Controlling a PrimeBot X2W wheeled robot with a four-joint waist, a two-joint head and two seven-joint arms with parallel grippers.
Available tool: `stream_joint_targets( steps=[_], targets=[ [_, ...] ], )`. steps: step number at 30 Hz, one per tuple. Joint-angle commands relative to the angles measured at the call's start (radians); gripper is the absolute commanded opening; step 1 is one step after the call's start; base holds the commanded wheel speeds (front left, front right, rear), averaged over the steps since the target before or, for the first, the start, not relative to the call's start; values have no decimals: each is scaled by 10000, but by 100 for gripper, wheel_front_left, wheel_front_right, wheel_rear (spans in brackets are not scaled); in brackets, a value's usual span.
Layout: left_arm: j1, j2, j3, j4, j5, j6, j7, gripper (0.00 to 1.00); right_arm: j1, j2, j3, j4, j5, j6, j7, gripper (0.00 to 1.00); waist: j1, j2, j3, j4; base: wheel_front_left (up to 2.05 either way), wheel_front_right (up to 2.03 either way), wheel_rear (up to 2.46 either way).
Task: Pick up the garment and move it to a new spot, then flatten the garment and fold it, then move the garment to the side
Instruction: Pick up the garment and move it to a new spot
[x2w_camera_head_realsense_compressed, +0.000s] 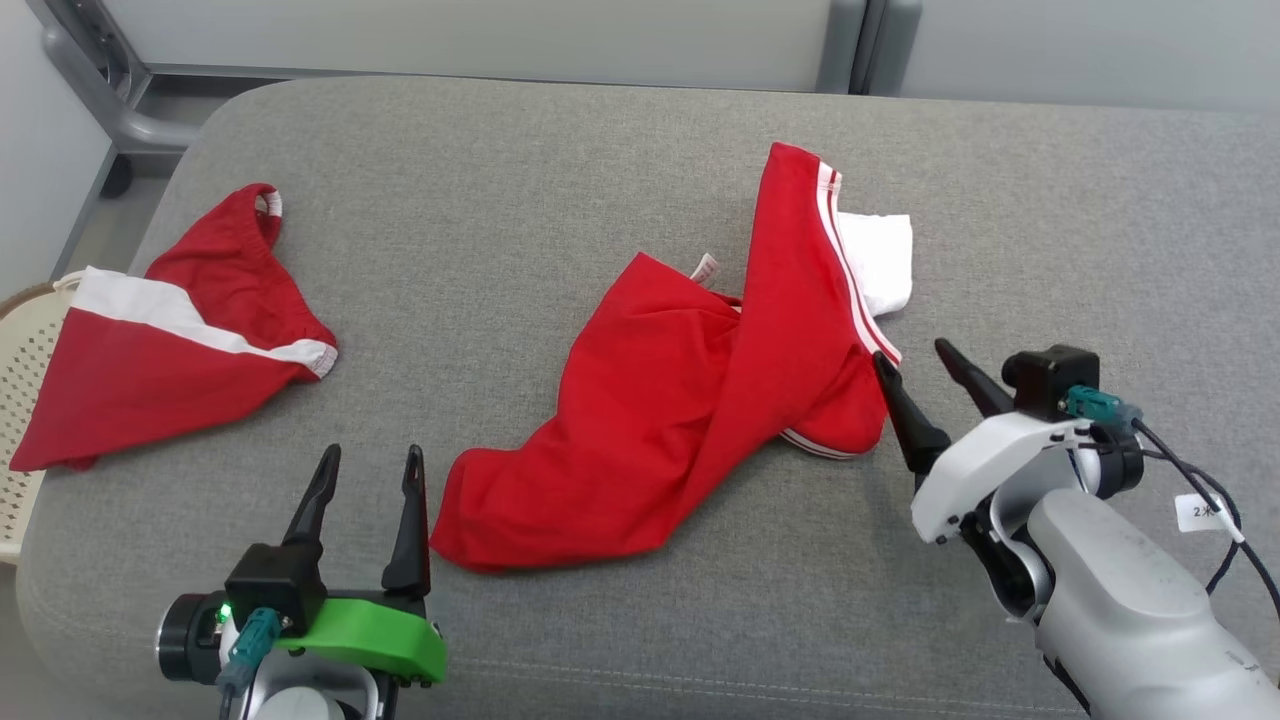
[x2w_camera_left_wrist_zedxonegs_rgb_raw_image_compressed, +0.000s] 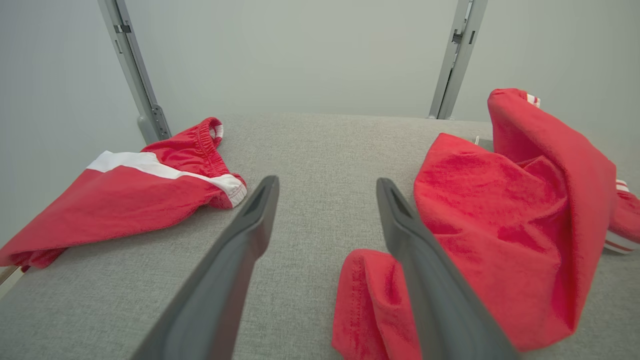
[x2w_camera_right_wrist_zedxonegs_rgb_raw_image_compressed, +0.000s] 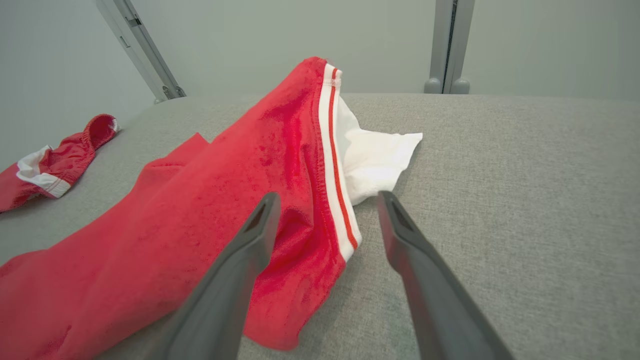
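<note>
A crumpled red garment (x2w_camera_head_realsense_compressed: 690, 400) with white-striped trim and a white inner patch lies twisted in the middle of the grey cushioned surface (x2w_camera_head_realsense_compressed: 560, 170). My right gripper (x2w_camera_head_realsense_compressed: 915, 357) is open at its right edge, the left finger above and short of the striped hem, nothing held. In the right wrist view the garment (x2w_camera_right_wrist_zedxonegs_rgb_raw_image_compressed: 240, 200) lies under and left of the open fingers (x2w_camera_right_wrist_zedxonegs_rgb_raw_image_compressed: 250, 250). My left gripper (x2w_camera_head_realsense_compressed: 372, 460) stands open just left of the garment's near corner. The left wrist view shows that corner (x2w_camera_left_wrist_zedxonegs_rgb_raw_image_compressed: 375, 300) by the right finger.
A second red garment (x2w_camera_head_realsense_compressed: 170, 340) with a white band lies at the far left of the surface, also seen in the left wrist view (x2w_camera_left_wrist_zedxonegs_rgb_raw_image_compressed: 125, 195). A pale basket (x2w_camera_head_realsense_compressed: 25, 350) sits off the left edge. A grey frame runs behind.
</note>
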Motion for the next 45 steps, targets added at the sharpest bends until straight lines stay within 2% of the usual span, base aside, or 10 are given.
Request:
stream_joint_targets(
  steps=[1,10,19,20,21,22,28,33,40,45],
  targets=[
    [94,23,114,-60,87,51,-37,100,256,-13,153,-81,168,1,1,100,0,0,7,-43,0,0,0],
    [171,39,636,-267,262,-32,-35,100,788,-55,647,65,724,1,666,100,0,0,122,-21,0,0,0],
    [14,23,640,-216,269,-103,-35,100,376,427,774,1024,1223,-1,797,100,0,0,299,269,0,0,0],
    [-4,22,642,-203,274,-107,-35,100,320,485,792,1145,1263,1,767,90,0,0,303,295,0,0,0],
    [-22,21,647,-200,279,-105,-35,100,268,555,821,1237,1330,1,721,42,0,0,305,318,0,0,0],
    [-36,21,655,-195,281,-104,-35,100,221,595,891,1297,1349,1,676,0,0,0,303,337,0,0,0],
    [72,16,740,-153,286,-56,-35,100,66,535,1313,938,1665,1,267,0,0,0,207,265,0,0,0],
    [224,16,798,-122,285,-65,-35,100,48,60,1435,4,2230,1,129,0,0,0,-35,19,0,0,0],
    [464,16,844,-95,286,-40,-35,100,500,-808,1622,-2146,3396,1,615,0,0,0,-409,-352,0,0,0],
    [651,16,883,-142,271,-26,-35,100,968,-1735,1432,-4126,4243,1,1190,0,0,0,-620,-605,0,0,0]
  ],
)
